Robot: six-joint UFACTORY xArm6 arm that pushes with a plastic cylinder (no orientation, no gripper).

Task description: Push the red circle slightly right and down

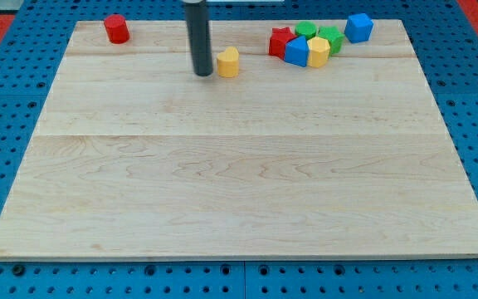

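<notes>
The red circle (116,28) is a short red cylinder standing near the top left corner of the wooden board (239,166). My tip (203,73) is the lower end of the dark rod that comes down from the view's top. It rests on the board well to the right of and a little below the red circle. A yellow block (228,61) sits just to the right of my tip, very close to it.
A cluster at the top right holds a red star block (280,41), a blue block (296,51), a yellow block (318,51) and green blocks (330,38). A separate blue block (358,27) lies at its right. Blue pegboard surrounds the board.
</notes>
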